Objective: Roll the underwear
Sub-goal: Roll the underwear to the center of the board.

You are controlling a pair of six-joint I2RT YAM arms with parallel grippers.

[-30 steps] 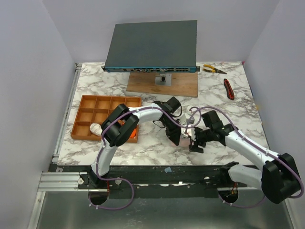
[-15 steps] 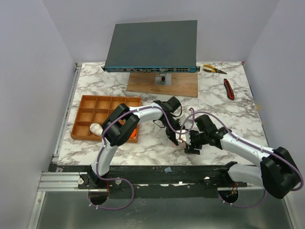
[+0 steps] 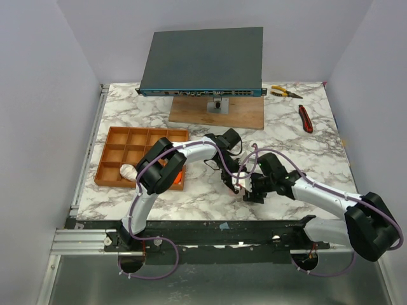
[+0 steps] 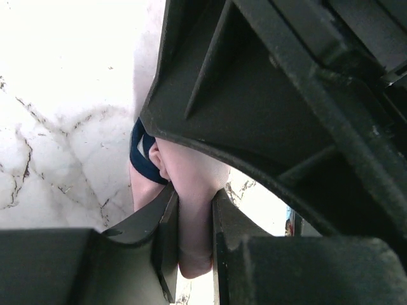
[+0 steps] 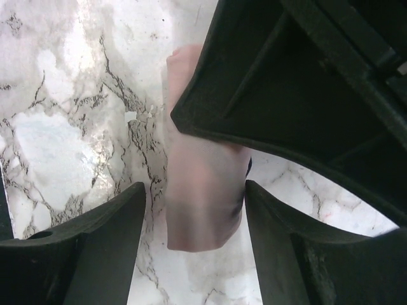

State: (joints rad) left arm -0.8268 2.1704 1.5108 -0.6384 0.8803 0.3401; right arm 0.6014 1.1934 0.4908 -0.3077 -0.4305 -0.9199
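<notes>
R gripper (image 5: pixel 194 186) closer in, astride pink underwear (image 5: pixel 201 219)

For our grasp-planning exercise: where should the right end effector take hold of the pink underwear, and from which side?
Probably its free rounded end, across the narrow width, from above. The pink underwear lies as a slim roll on the table; the left end effector pinches another part, the open right end effector straddles it.

Top view: even light, sharp, faint soft shadows on table (image 3: pixel 318 159). Left wrist: marble blown out white top-left, left end effector (image 4: pixel 194 238) dark, blurred. Right wrist: marble sharp, foreground soft.
</notes>
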